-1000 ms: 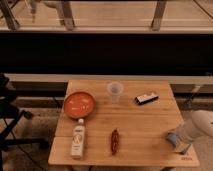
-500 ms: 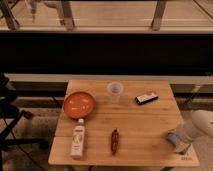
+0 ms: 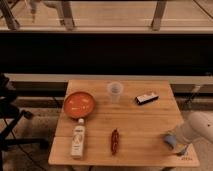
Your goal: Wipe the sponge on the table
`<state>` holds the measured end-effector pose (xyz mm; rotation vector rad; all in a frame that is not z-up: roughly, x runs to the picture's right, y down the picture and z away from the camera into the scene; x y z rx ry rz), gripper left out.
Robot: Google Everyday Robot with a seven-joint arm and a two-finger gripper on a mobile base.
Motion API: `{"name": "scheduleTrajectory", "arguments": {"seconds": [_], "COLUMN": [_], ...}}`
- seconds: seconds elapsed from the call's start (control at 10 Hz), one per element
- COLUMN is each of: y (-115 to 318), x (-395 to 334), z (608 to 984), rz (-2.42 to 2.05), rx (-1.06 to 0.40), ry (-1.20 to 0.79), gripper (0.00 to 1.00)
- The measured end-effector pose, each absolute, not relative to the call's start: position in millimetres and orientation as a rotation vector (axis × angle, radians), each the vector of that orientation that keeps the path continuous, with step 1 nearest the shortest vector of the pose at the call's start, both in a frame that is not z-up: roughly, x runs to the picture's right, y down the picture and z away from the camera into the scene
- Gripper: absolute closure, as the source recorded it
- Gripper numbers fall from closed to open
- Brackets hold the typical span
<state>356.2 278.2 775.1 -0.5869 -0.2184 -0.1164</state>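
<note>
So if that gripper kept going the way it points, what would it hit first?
The gripper is at the sponge near the front right corner of the table, so that comes first. Exactly which way it points is unclear, depth included, so I can't tell what lies next past the sponge.

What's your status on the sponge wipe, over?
Gripper at the sponge, near right corner of the table. Sponge down on the wood. Red item and black-and-white block apart from it.

Gripper [image 3: 176, 143] at table [image 3: 145, 120] front-right corner, mostly hidden under white arm [image 3: 200, 127]. Arm cut off by right edge. Sponge [image 3: 170, 139] partly covered there. Bottle [image 3: 78, 141] label unreadable.
</note>
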Motion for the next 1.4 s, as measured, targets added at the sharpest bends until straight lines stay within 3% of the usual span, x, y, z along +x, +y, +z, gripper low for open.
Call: {"name": "scheduleTrajectory", "arguments": {"seconds": [0.4,1.0,1.4], "y": [262,274,276], "x": [295,217,186], "z": [753,769,759], "rz": [-0.263,-0.427,-0.523], "rx": [-0.546,-0.615,-0.618], "ry": [-0.214,-0.314,-0.358], "gripper": [1.0,1.0,1.0]}}
